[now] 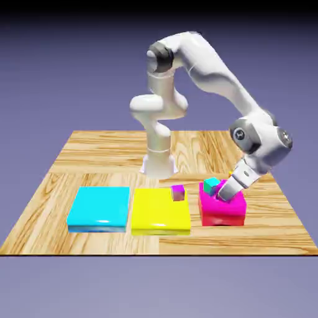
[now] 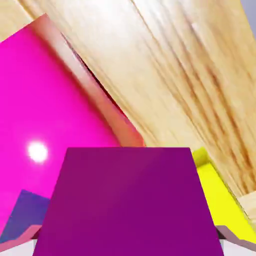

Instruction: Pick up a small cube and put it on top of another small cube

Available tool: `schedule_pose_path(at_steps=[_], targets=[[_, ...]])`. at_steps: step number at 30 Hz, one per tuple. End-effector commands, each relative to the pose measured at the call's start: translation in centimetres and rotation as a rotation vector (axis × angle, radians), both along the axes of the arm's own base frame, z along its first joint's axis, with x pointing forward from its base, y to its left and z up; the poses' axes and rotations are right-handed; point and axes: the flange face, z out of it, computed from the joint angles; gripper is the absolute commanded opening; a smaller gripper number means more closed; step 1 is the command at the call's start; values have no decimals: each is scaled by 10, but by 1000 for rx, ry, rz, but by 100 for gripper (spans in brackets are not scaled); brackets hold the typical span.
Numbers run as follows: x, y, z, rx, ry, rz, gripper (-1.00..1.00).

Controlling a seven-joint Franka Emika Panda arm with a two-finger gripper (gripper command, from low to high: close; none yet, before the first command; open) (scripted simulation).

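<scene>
My hand (image 1: pixel 223 194) down on big magenta block (image 1: pixel 231 211), pinching small cube (image 2: pixel 130 200); it fills hand view. Teal cube (image 1: pixel 212 184) just beside.

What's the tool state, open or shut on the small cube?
Shut on the small cube, it seems: in the hand view it fills the gap between the tool's fingertips. Whether it's lifted off the magenta block: cannot tell.

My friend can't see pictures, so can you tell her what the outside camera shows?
A white robot arm reaches down to a big magenta block, its gripper beside a small teal cube on top. On the wooden table also sit a yellow block carrying a small purple cube, and a cyan block.
</scene>
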Motion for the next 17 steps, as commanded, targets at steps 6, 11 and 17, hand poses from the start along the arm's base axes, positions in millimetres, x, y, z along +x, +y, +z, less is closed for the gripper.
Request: schedule_pose_path(at_steps=[6, 11, 17], targets=[[-60, 1, 37, -1, 0, 135, -100], [-81, -14, 13, -1, -1, 171, -100], [-80, -14, 15, -1, -1, 171, 100]])
